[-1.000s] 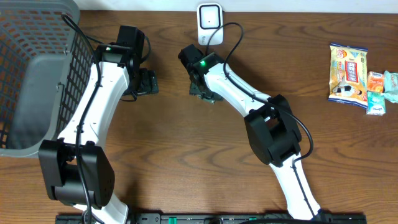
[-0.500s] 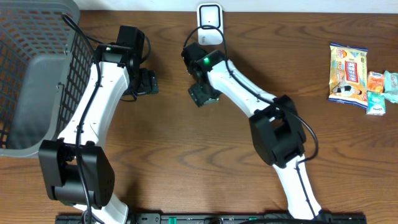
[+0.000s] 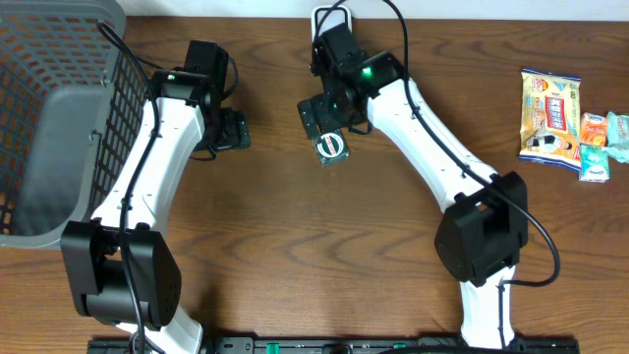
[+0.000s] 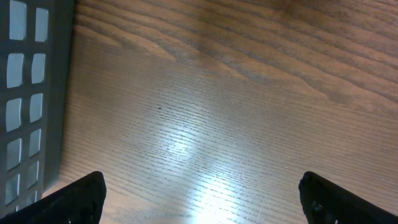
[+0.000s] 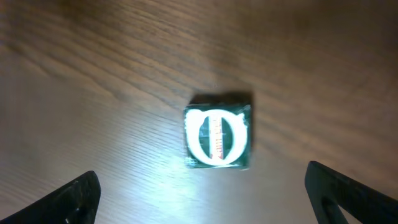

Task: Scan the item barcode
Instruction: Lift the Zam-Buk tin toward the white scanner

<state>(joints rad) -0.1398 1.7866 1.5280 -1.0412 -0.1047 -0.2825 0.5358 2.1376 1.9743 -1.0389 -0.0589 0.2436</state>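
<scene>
The item, a small green square pack with a white oval mark (image 5: 217, 138), lies flat on the wooden table (image 5: 93, 74), loose. No barcode shows on its upper face. My right gripper (image 5: 210, 202) hangs open above it, fingertips wide apart on either side and touching nothing. From overhead the pack (image 3: 332, 146) sits just in front of the right gripper (image 3: 334, 116). The white scanner (image 3: 319, 18) stands at the table's far edge, mostly hidden behind the right arm. My left gripper (image 3: 228, 130) is open over bare wood, and the left wrist view shows nothing between the left gripper's (image 4: 208, 202) fingers.
A grey mesh basket (image 3: 49, 118) fills the left end of the table, its wall (image 4: 31, 93) beside the left gripper. A snack bag (image 3: 550, 113) and small packets (image 3: 600, 147) lie at the far right.
The right gripper has opened and let go of the green pack, which now lies on the table. The right arm has swung back toward the scanner. The left arm has not moved.
</scene>
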